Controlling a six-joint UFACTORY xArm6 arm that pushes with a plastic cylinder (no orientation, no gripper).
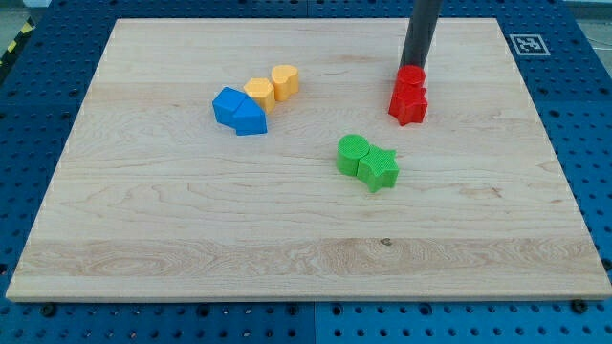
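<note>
My tip (pixel 414 65) stands at the view's top right, its lower end right against the top edge of a red block (pixel 411 79). Just below that one sits a red star block (pixel 409 104), touching it. Lower and to the left lie a green round block (pixel 352 153) and a green star block (pixel 379 168), pressed together. Far to the left a yellow heart block (pixel 285 81) and a yellow block (pixel 259 93) sit in a row. Two blue blocks (pixel 239 110) sit next to the yellow pair, at its lower left.
The blocks lie on a pale wooden board (pixel 191 239) that rests on a blue perforated table (pixel 593 115). A black-and-white marker tag (pixel 528 43) sits at the board's top right corner.
</note>
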